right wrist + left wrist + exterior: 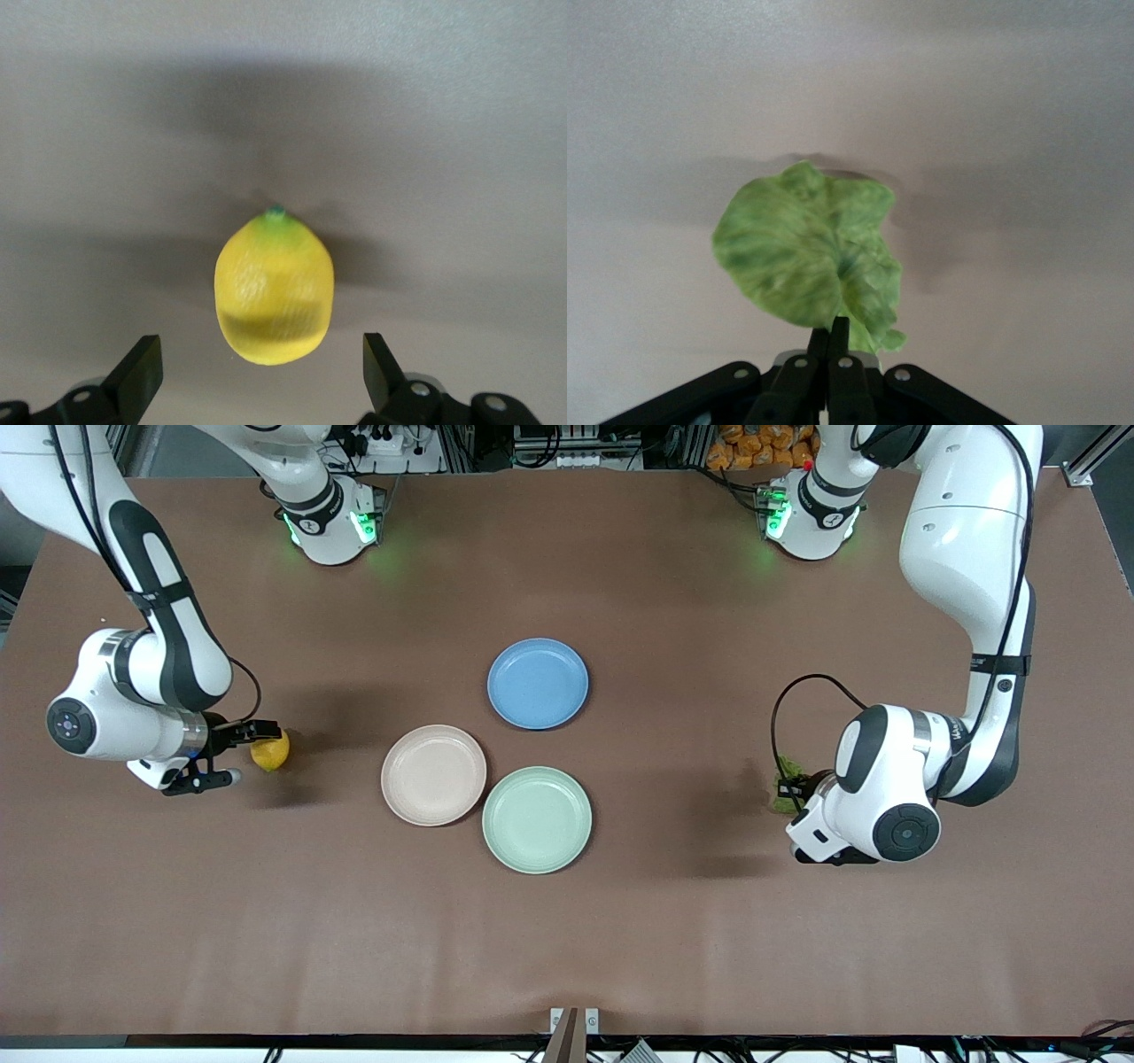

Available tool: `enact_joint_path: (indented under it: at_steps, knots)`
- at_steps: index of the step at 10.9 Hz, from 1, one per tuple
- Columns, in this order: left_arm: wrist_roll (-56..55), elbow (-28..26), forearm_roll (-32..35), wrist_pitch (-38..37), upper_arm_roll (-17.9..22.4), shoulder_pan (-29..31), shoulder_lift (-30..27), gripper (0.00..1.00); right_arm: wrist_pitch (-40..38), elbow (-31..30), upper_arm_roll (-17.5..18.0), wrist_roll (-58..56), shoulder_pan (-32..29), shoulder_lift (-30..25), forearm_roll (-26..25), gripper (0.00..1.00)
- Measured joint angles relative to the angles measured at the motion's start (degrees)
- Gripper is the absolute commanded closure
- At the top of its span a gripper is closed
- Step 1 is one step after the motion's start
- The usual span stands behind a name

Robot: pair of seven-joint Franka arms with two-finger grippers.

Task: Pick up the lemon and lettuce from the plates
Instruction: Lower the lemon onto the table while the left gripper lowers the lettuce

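Observation:
The lemon [269,751] lies on the bare table toward the right arm's end, off the plates. My right gripper [241,755] is open, low beside it, a finger on either side of the lemon's near end without touching; the right wrist view shows the lemon [275,288] just ahead of the gripper [259,345]. The lettuce [786,783] is at the table toward the left arm's end. My left gripper [804,790] is shut on its edge; the left wrist view shows the leaf [806,252] spread ahead of the gripper [830,329]. The beige-pink plate [433,774] and the mint green plate [537,819] are empty.
An empty blue plate [538,683] lies farther from the front camera than the other two plates, at mid table. The three plates sit close together between the two grippers.

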Motion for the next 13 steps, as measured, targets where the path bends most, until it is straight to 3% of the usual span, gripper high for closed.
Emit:
enact_joint_path:
  at_steps: [1, 10, 13]
  knots:
    - [0.01, -0.19, 0.31, 0.0, 0.0, 0.01, 0.03, 0.0, -0.73, 0.01, 0.02, 0.01, 0.0, -0.91, 0.01, 0.0]
    - [0.91, 0.16, 0.44, -0.01, -0.01, 0.23, -0.32, 0.0, -5.22, -0.13, 1.03, 13.55, 6.49, -8.33, 0.18, 0.0]
    - [0.91, 0.5, 2.29, -0.01, 0.0, 0.48, -1.09, 0.0, -4.71, -3.29, 1.02, 14.07, 8.04, -11.01, 0.18, 0.0]
